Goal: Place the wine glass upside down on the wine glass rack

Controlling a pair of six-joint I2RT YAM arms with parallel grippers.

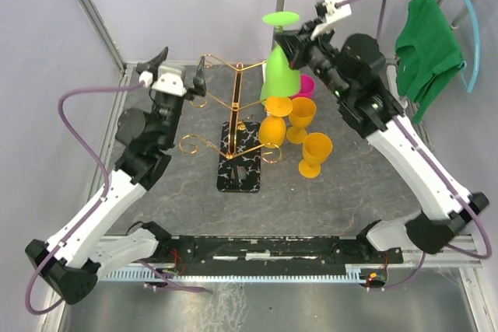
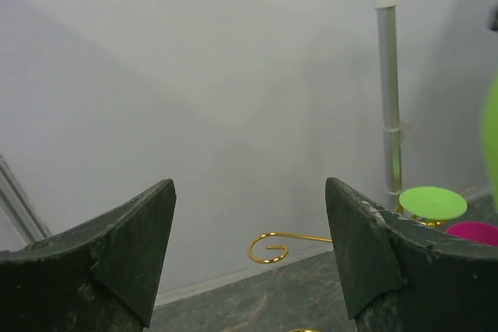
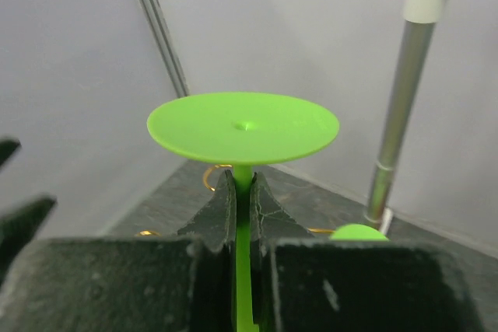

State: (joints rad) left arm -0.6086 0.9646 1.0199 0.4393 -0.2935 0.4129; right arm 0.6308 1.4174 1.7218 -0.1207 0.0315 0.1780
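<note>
Right tool pinches the inverted green wine glass over the dark table; left tool gapes.

Light is soft and even, apparently from overhead; shadows on the table are faint and diffuse. The top view is sharp. In the left wrist view the left gripper looms dark and slightly soft, and a green smear at the right edge is blurred. The right wrist view shows the glass crisp, the pole behind soft.

The dark table carries the wine glass rack; beside it, orange glasses.
</note>
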